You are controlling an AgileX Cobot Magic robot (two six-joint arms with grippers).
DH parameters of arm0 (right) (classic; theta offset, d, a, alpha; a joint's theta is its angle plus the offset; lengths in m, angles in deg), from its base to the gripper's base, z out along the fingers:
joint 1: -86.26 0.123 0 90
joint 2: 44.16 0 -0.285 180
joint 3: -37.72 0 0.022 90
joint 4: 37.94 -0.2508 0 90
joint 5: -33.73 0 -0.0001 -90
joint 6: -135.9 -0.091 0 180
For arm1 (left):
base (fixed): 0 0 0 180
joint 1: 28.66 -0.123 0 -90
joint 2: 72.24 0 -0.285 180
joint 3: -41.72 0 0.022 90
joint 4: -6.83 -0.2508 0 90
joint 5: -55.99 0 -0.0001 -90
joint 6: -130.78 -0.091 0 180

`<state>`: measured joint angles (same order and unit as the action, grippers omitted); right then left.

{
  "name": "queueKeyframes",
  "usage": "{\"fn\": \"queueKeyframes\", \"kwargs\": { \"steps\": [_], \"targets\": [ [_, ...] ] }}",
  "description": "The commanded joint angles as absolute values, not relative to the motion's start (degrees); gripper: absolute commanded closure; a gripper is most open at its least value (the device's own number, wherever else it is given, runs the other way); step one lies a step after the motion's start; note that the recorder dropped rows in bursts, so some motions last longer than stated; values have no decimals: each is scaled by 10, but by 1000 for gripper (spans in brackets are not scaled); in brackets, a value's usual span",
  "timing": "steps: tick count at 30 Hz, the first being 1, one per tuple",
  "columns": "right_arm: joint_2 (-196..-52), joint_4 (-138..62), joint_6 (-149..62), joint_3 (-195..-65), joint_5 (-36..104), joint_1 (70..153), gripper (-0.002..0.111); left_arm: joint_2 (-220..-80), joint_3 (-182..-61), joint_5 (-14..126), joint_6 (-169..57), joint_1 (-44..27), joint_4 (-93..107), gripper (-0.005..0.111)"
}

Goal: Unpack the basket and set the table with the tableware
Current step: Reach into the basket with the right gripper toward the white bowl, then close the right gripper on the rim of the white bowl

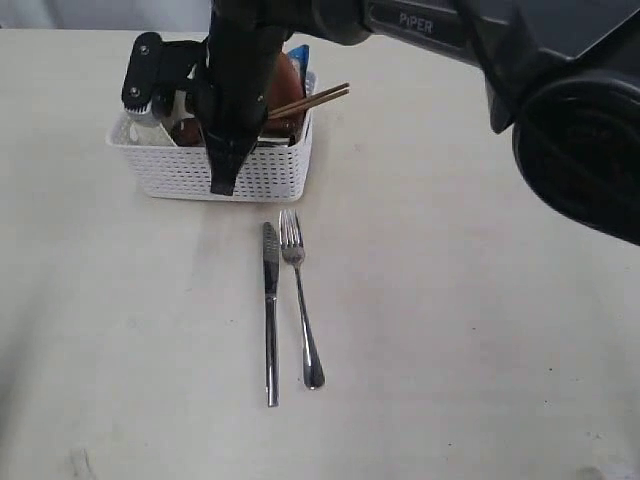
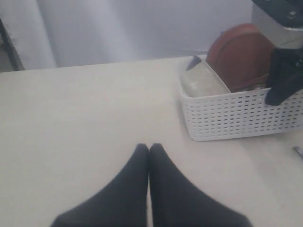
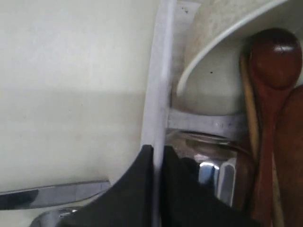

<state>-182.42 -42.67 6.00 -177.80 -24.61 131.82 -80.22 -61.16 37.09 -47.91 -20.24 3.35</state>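
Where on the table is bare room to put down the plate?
Bare table right of the fork, and left of the knife. Crowded: the basket, where the right gripper pinches its rim.

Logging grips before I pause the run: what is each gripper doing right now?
Left gripper: closed, empty.
Right gripper: closed on the basket wall.

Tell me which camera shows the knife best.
The exterior view: the knife lies whole on the table beside the fork. The right wrist view catches only a flat steel strip, likely its blade. The left wrist view shows just a steel sliver at the frame edge, knife or fork unclear.
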Motion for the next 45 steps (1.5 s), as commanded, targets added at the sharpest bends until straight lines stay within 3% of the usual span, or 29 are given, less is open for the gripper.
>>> {"fn": "queueKeyframes", "kwargs": {
  "steps": [1,8,14,16,25,33,45],
  "targets": [
    [-1820,-393,82,-1784,-235,1326,109,-800,-611,377,-479,-199,36,107],
    [-1820,-368,80,-1783,-235,1325,104,-800,-611,377,-479,-199,36,107],
    [-1820,-370,75,-1783,-240,1325,65,-800,-611,377,-479,-199,36,107],
    [-1819,-370,67,-1783,-240,1326,59,-800,-611,377,-479,-199,36,107],
    [-1768,-359,-25,-1783,-245,1322,59,-800,-611,377,-479,-199,36,107],
    [-1742,-420,-174,-1783,-178,1254,59,-800,-611,377,-479,-199,36,107],
    [-1756,-505,-146,-1783,-117,1212,59,-800,-611,377,-479,-199,36,107]
  ]
}}
